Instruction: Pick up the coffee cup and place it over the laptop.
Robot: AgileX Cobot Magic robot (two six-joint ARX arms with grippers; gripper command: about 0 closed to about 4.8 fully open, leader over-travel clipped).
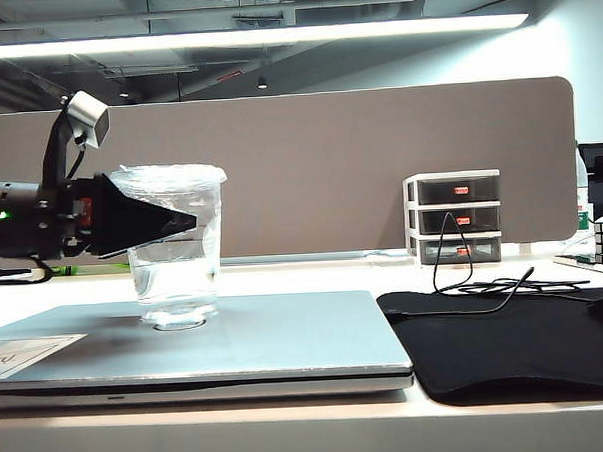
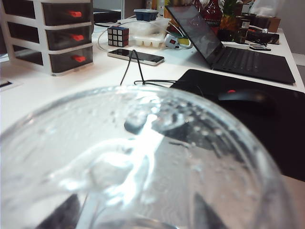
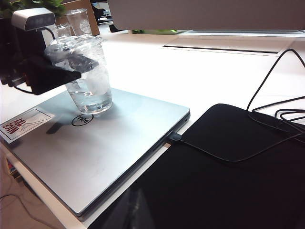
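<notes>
We see the coffee cup [image 1: 174,247] standing upright on the lid of the laptop [image 1: 276,339], its base beside the round black logo [image 3: 82,119]. The left gripper [image 1: 176,223] reaches in from the left of the exterior view, its black tapered fingers [image 3: 57,76] flanking the upper part of the cup. We cannot tell whether the pads press the wall or stand just clear, since the clear plastic and the near finger hide the contact. In the left wrist view the cup's crinkled film top [image 2: 138,162] fills most of the picture, blurred. The right gripper is shut on nothing. The laptop is slim, silver and matte, with a white sticker [image 3: 21,125] at 1 corner. A black fabric mat [image 1: 517,337] lies just beside it, with a thin black cable [image 3: 228,157] looping across it.
</notes>
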